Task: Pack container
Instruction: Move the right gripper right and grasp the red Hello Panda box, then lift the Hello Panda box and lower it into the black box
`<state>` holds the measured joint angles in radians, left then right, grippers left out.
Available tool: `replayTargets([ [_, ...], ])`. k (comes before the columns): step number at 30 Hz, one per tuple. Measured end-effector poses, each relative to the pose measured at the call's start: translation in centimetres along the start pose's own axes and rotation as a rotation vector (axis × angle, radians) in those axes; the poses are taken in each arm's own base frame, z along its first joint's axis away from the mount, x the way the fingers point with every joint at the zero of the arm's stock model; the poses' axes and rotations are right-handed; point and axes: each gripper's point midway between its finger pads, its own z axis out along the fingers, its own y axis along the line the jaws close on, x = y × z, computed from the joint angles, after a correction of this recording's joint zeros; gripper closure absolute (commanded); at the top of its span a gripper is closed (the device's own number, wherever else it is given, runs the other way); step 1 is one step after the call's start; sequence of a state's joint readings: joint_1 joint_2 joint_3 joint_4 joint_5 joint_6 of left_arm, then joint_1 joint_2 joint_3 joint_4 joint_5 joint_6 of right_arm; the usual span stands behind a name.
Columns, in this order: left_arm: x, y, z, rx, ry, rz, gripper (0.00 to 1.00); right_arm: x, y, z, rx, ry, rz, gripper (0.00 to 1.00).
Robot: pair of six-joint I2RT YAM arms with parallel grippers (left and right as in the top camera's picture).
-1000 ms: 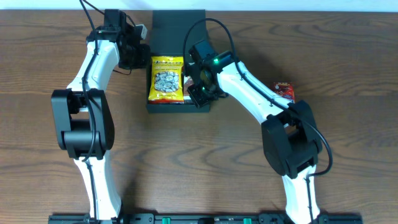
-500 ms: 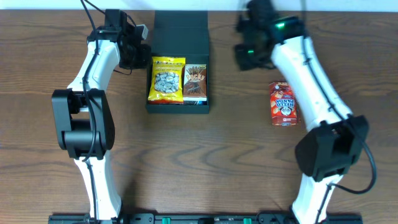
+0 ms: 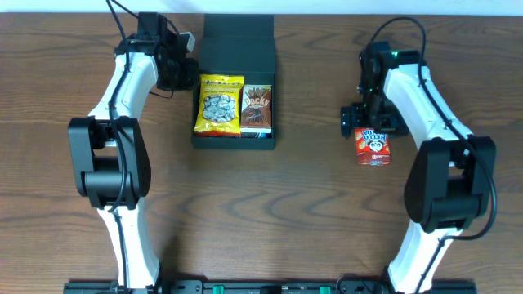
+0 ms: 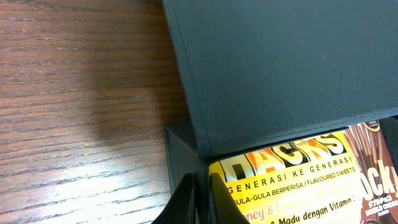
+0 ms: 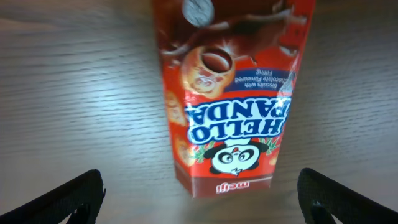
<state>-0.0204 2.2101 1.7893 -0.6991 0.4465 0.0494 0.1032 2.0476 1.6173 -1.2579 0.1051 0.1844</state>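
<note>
Container (image 3: 234, 142), upper centre: second pack (image 3: 257, 109) now seen inside. Right end effector (image 3: 368, 122) relocated over Hello Panda box (image 3: 373, 148), right of frame, spread wide. Left end effector (image 3: 189, 77) clamped on container wall. Third pick judged next.

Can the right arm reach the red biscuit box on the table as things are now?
Probably yes. The right gripper hangs open directly above the red biscuit box, which lies alone on the bare table, with nothing between them.

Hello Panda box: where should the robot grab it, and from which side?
Probably across its two long side edges, near the middle, coming straight down. The Hello Panda box lies flat, and the open right gripper spans its narrow width.
</note>
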Motion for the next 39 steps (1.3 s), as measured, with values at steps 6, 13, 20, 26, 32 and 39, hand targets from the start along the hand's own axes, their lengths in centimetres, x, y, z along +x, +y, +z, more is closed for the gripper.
replayTargets([
  [6, 0.0, 0.0, 0.0, 0.001, 0.000, 0.000, 0.94, -0.1, 0.2, 2.2, 0.001, -0.017, 0.028, 0.01],
  [13, 0.0, 0.0, 0.0, 0.002, 0.000, 0.001, 0.94, -0.9, -0.3, 3.2, 0.019, -0.058, 0.051, 0.01],
  [20, 0.0, 0.0, 0.0, 0.002, 0.000, 0.001, 0.94, -0.9, -0.9, 3.5, 0.022, -0.055, 0.067, 0.04],
  [26, 0.0, 0.0, 0.0, 0.002, 0.000, 0.003, 0.94, -1.3, -0.9, 3.6, 0.020, -0.069, 0.072, 0.01],
  [32, 0.0, 0.0, 0.0, 0.002, 0.000, 0.003, 0.94, -2.1, -2.0, 3.7, 0.001, -0.091, 0.113, 0.03],
  [39, 0.0, 0.0, 0.0, 0.002, 0.000, 0.003, 0.94, -2.9, -1.5, 3.7, -0.053, -0.116, 0.119, 0.05],
])
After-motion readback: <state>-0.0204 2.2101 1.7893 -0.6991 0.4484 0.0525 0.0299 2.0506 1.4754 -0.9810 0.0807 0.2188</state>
